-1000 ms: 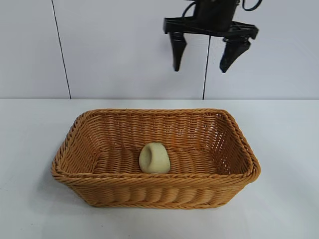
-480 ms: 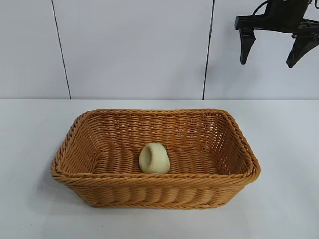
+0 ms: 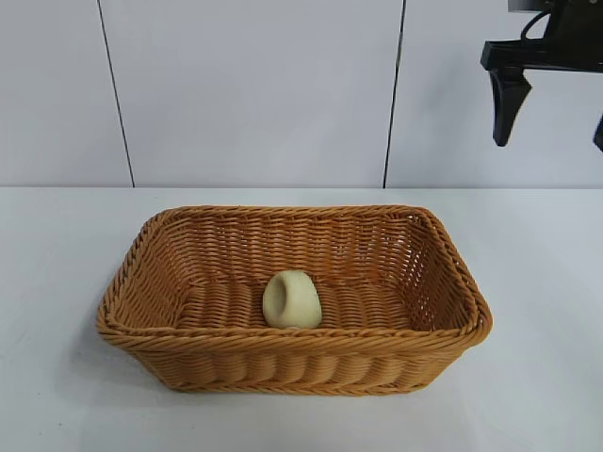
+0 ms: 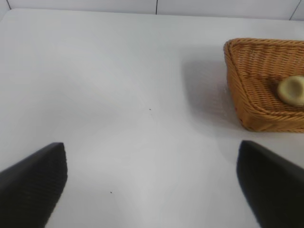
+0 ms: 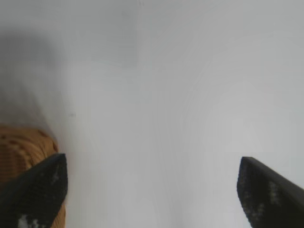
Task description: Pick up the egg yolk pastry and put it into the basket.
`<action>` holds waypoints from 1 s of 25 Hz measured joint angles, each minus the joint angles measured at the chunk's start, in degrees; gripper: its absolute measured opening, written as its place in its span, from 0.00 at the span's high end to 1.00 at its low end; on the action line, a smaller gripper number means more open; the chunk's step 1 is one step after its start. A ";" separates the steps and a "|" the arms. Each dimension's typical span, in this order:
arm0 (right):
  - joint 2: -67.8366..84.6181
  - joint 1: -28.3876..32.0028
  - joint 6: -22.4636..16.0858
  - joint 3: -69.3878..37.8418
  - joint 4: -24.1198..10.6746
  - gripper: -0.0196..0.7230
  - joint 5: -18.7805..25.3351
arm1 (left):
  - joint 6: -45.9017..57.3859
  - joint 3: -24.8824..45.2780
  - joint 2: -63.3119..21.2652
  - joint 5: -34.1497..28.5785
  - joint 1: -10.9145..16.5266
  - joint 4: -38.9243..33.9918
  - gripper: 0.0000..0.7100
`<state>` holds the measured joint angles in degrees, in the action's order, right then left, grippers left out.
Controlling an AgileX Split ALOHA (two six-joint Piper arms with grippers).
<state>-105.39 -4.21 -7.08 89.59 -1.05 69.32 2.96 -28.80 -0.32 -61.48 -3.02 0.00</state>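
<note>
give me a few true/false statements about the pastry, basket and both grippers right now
1. The egg yolk pastry lies inside the basket. True.
2. The right gripper holds the pastry. False: it is open and empty, high above the table, right of the basket.
3. The basket is tipped on its side. False: it stands upright on the table.
4. The left gripper is open over bare table, apart from the basket. True.

The basket [image 3: 292, 299] is faced level from the front; it is shared obliquely by both wrist views.
</note>
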 joint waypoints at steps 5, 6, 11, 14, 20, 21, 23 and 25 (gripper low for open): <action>14.85 0.00 0.00 -17.19 0.43 0.04 0.05 | 0.00 0.00 0.00 0.00 0.00 0.00 0.02; 17.61 0.00 0.00 -20.02 0.43 0.04 0.05 | 0.00 0.00 0.00 0.00 0.00 0.00 0.02; 33.63 0.00 0.45 -35.14 0.43 0.04 0.18 | 0.00 0.00 0.00 0.00 0.00 0.00 0.02; 42.34 0.00 2.03 -43.86 0.43 0.04 -1.82 | 0.00 0.00 0.00 0.00 0.00 0.00 0.02; 60.45 0.00 6.32 -58.28 1.05 0.04 -8.76 | 0.00 0.00 0.00 0.00 0.00 0.00 0.02; 63.63 0.00 7.08 -59.99 1.69 0.04 -9.17 | 0.00 0.00 0.00 0.00 0.00 0.00 0.02; 69.30 0.00 7.77 -60.91 2.07 0.04 -9.59 | 0.00 0.00 0.00 0.00 0.00 0.00 0.02; 74.89 0.00 7.96 -61.03 2.19 0.04 -10.44 | 0.00 0.00 0.00 0.00 0.00 0.00 0.02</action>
<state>-30.51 -4.21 0.88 28.55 1.15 58.89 2.96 -28.80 -0.32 -61.48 -3.02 0.00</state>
